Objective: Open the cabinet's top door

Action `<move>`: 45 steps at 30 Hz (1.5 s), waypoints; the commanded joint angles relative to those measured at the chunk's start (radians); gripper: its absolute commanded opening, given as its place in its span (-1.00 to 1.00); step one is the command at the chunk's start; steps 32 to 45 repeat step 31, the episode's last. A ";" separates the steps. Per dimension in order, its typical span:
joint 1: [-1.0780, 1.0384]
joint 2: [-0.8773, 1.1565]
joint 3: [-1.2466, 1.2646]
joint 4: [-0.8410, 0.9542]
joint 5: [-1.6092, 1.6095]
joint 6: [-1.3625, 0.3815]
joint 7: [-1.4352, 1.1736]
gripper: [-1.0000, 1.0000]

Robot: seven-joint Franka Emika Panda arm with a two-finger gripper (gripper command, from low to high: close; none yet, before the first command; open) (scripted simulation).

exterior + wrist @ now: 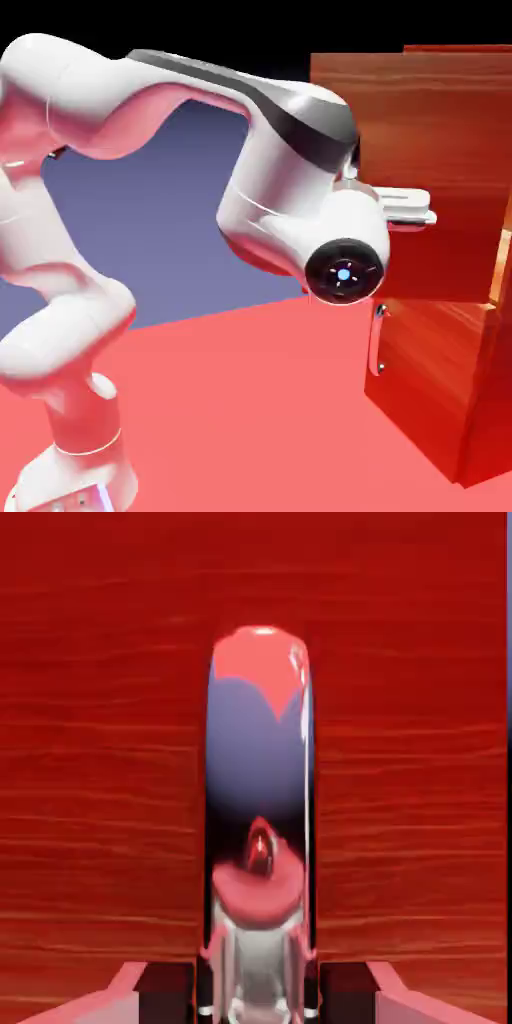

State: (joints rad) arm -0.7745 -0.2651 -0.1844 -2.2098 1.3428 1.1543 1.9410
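I observe the claw (257, 994) closed on the silver handle (255, 777) of the top door (435, 150), with one dark finger pad (166, 994) on either side of the bar. In the hand view, the handle runs upright from the bottom edge to above the middle, its polished face mirroring red and blue-violet; the wood grain runs crosswise behind it.

In the exterior view, the top door forms the upper front of the cabinet (420, 390), at the right. It stands partly open: its free edge projects toward the exterior view's left, beyond the lower panel (425, 365). The lower panel carries a shorter handle (376, 340) near its left edge.

The white arm (275, 190) rises from the red counter (240, 400) at the exterior view's left and reaches across to the door. The hand hides the door's handle from this side.
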 commanded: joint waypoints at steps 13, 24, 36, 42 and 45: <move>-0.152 0.334 0.061 0.380 -0.097 -0.378 -0.060 -1.00; -0.533 0.296 0.460 0.332 -0.101 -0.323 -0.049 -1.00; -0.548 0.495 0.516 0.575 -0.182 -0.431 -0.017 -1.00; -0.548 0.495 0.516 0.575 -0.182 -0.431 -0.017 -1.00; -0.548 0.495 0.516 0.575 -0.182 -0.431 -0.017 -1.00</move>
